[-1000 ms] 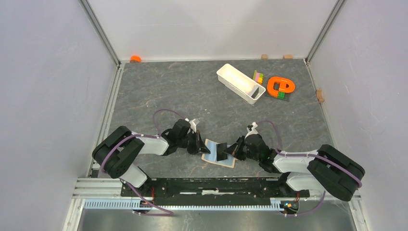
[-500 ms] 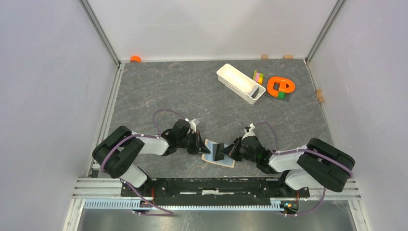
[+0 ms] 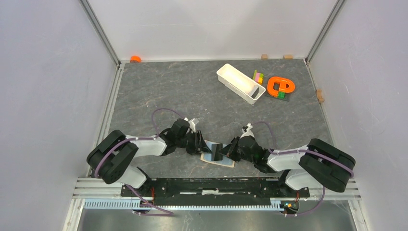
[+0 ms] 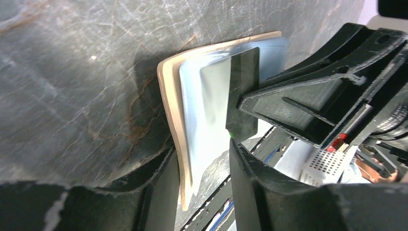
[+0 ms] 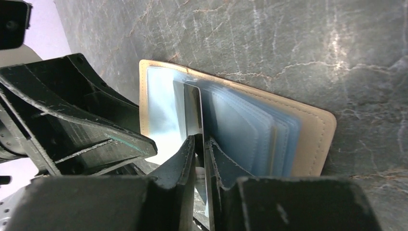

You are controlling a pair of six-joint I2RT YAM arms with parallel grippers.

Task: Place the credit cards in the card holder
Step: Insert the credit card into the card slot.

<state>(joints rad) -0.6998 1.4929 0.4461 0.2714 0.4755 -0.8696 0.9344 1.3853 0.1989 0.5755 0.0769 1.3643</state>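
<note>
The card holder (image 3: pixel 223 161) is seen lying open on the grey table (image 3: pixel 163 91), near its front edge and between the two grippers. Pale blue sleeves are fanned upward from the tan cover.

The left gripper (image 4: pixel 202 159) is set low at the holder's left edge. Its jaws are parted, with the cover and lining edge in the gap and clearance visible on the inner side.

The right gripper (image 5: pixel 200 142) is brought in from the opposite side with its jaws narrow. The black card (image 4: pixel 243 82) is stood on edge between them, its lower edge entered among the sleeves. Whether the pads press on the card cannot be told.

A white tray (image 3: pixel 240 83) is noted well apart at the far right.
</note>
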